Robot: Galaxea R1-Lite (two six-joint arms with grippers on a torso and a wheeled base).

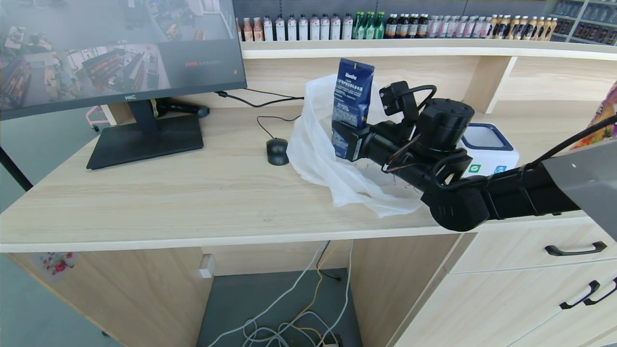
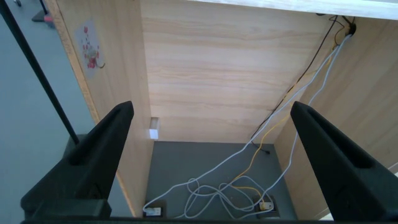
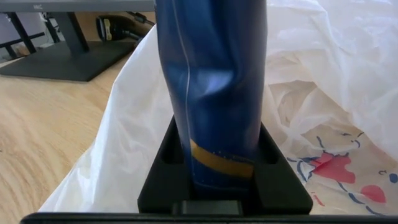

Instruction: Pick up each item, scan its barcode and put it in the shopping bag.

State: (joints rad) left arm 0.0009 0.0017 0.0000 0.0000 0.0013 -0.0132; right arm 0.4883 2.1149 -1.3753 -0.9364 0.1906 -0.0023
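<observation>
Blue pouch [image 1: 353,96] x1; held in right jaws | shopping bag [image 1: 313,154] x1

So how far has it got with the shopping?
Done: pick-up, since the right gripper has a blue pouch between its jaws. In hand: bagging, the pouch held upright at the mouth of the white shopping bag, not fully released. Whether it was scanned I cannot tell. Left: finishing letting go, and perhaps the colourful pack at the right end of the counter. The left gripper hangs open below the counter.
</observation>
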